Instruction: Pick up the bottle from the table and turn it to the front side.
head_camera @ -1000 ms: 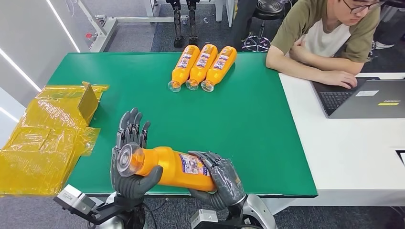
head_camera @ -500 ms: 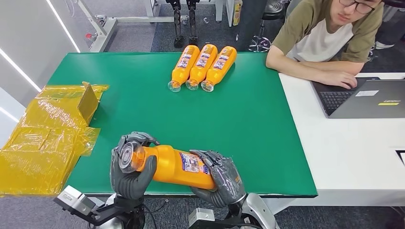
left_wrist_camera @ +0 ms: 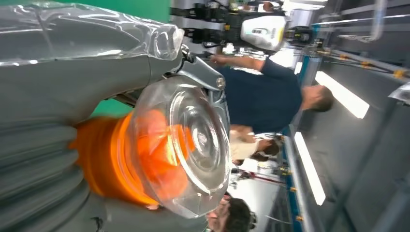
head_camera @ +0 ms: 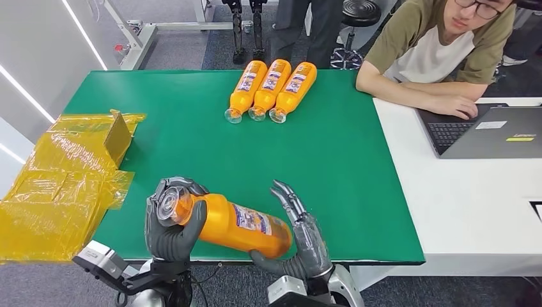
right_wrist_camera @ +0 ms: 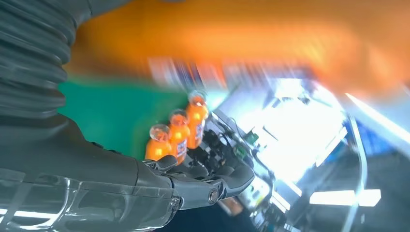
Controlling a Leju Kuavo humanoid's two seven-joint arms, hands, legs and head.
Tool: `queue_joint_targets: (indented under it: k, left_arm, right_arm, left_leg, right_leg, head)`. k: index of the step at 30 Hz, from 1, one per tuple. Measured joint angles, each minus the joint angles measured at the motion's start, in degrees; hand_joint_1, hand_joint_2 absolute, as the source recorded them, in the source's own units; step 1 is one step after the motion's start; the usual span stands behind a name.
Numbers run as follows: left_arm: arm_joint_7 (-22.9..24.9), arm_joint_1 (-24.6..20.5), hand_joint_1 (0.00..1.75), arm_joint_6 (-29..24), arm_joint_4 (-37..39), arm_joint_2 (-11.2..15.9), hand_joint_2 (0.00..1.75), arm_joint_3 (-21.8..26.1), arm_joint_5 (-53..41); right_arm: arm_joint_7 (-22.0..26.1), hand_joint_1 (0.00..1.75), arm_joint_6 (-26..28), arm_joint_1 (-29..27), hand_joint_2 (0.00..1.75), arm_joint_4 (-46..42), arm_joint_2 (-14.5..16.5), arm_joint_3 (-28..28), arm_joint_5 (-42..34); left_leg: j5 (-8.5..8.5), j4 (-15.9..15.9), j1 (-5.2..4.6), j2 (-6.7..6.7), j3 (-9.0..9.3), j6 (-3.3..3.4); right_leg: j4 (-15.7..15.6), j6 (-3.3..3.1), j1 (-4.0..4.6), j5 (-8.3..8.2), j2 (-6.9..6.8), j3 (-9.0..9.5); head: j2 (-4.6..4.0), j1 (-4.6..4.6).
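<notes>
Head view shows the orange plastic bottle with a clear cap and a printed label (head_camera: 233,224) lying on its side above the near edge of the green table mat (head_camera: 332,160), cap toward the robot's left. The left hand (head_camera: 171,224) grips its neck end, thumb and fingers wrapped just behind the cap, which looks like the anchor that lets the body be rolled about its long axis so the label can face front. The right hand (head_camera: 300,240) sits at the base end with its fingers straightened and spread upward, apart from the label, while the thumb curls under the bottle's base; I judge it is cradling, not gripping, perhaps to take a new hold for another turn. In the left wrist view the clear cap (left_wrist_camera: 193,145) sits close against that hand's grey thumb. Three matching orange bottles (head_camera: 271,88) lie side by side at the far edge, well apart, presumably as finished or waiting pieces.
</notes>
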State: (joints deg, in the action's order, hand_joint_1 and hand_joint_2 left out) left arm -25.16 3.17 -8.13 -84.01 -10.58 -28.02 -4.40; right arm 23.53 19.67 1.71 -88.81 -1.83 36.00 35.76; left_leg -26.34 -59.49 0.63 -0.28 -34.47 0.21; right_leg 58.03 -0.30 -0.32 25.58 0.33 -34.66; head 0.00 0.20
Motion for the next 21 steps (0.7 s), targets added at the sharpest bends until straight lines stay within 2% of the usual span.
queue_joint_targets:
  k: [5,8,10,14,16,19,21]
  left_arm:
    - [0.38,0.16,1.75,-1.39,0.15,0.36,1.75,0.84,-0.70]
    - [0.71,0.14,1.75,-6.58,0.52,0.59,1.75,1.38,-6.54]
    - [2.23,0.08,1.75,-12.90,0.61,0.97,1.75,2.20,-16.54]
    - [9.32,-0.46,1.75,-23.63,-0.44,2.60,1.75,5.77,-48.51]
    - [12.07,-0.97,1.75,-25.38,-1.27,3.57,1.75,8.10,-59.68]
    - [14.98,-1.94,1.75,-25.41,-1.92,5.19,1.75,10.53,-68.09]
    - [17.25,-3.74,1.75,-25.06,-1.44,7.51,1.75,11.13,-74.73]
  right_arm:
    - [0.66,0.00,1.35,-0.60,1.75,-1.97,0.44,-0.25,-1.70]
    - [0.61,0.00,2.70,-1.40,1.75,-3.02,0.61,-0.26,-1.98]
    - [0.27,0.00,3.88,-2.20,1.75,-3.87,0.73,-0.27,-1.50]
    - [-0.25,0.00,4.59,-3.45,1.75,-5.26,1.16,-0.33,-0.68]
    - [-0.20,0.00,4.57,-3.77,1.75,-5.80,1.34,-0.44,-0.70]
    - [-0.04,0.00,4.49,-4.01,1.75,-6.29,1.52,-0.62,-0.98]
    - [0.22,0.00,4.37,-4.00,1.75,-6.38,1.69,-0.68,-1.65]
  left_leg:
    - [0.00,0.00,0.00,0.01,0.01,0.00]
    - [0.00,0.00,0.00,0.02,0.01,0.00]
    - [0.00,0.00,0.01,0.02,0.01,0.00]
    - [0.01,0.01,0.02,0.02,0.02,-0.02]
    - [0.03,0.02,0.02,0.02,0.03,-0.04]
    - [0.05,0.02,0.02,0.02,0.03,-0.06]
    - [0.09,0.02,0.02,-0.01,0.03,-0.10]
  right_leg:
    - [0.00,0.00,0.00,0.00,0.01,0.00]
    - [0.00,0.00,0.00,0.00,0.01,0.00]
    - [0.01,0.00,0.01,0.00,0.01,0.00]
    - [0.03,-0.01,0.02,0.00,0.02,-0.01]
    - [0.04,-0.01,0.02,0.00,0.02,-0.01]
    - [0.04,-0.01,0.02,0.00,0.02,-0.01]
    - [0.04,-0.03,0.02,-0.01,0.00,-0.01]
  head:
    - [0.00,0.00]
    - [0.00,0.00]
    - [0.00,0.01]
    - [0.00,0.00]
    - [0.00,0.00]
    - [0.00,0.01]
    - [0.00,0.01]
